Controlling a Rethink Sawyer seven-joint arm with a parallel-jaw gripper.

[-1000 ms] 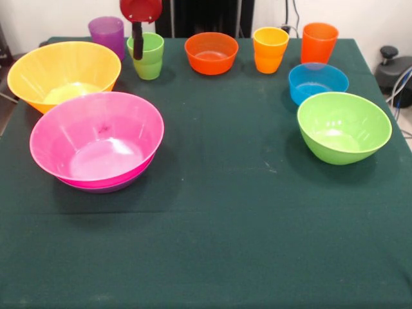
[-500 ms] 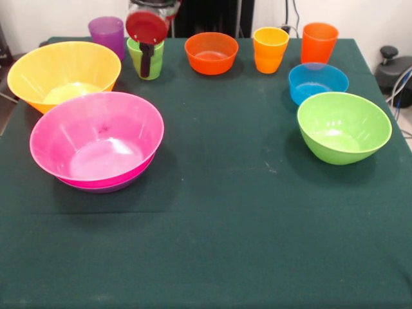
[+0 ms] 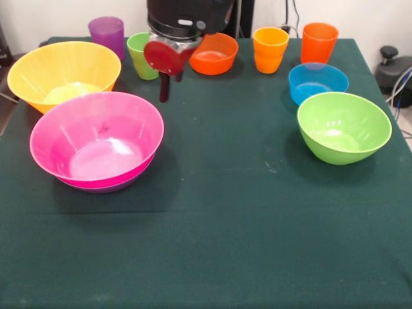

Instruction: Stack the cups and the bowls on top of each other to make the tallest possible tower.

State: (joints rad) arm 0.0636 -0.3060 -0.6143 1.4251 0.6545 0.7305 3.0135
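- Up at the far side of the surface (image 3: 219,212), hand (image 3: 165,90) hangs below the black arm housing, with a red round part above it; two dark fingers show, but can't tell if open or closed, nothing seen in it.
- Light green cup (image 3: 140,55) just picture-left of hand, partly hidden by the arm; looks apart from it.
- Purple cup (image 3: 107,33) further picture-left, at the far edge.
- Orange bowl (image 3: 216,54) right behind hand on picture-right side, partly covered by the red part.
- Yellow-orange cup (image 3: 270,49) and orange cup (image 3: 318,42) well off to picture-right of hand, standing side by side, upright.
- Blue bowl (image 3: 317,82) nearer the camera than those two cups; light green bowl (image 3: 343,127) touching or overlapping its front rim in this view.
- Yellow bowl (image 3: 62,73) picture-left of hand, standing upright.
- Pink bowl (image 3: 96,139) below and picture-left of hand, nested in the purple bowl (image 3: 103,187), of which only the lower rim shows; its rim overlaps the yellow bowl.
- No brand, label or readable writing on any cup, bowl or arm.
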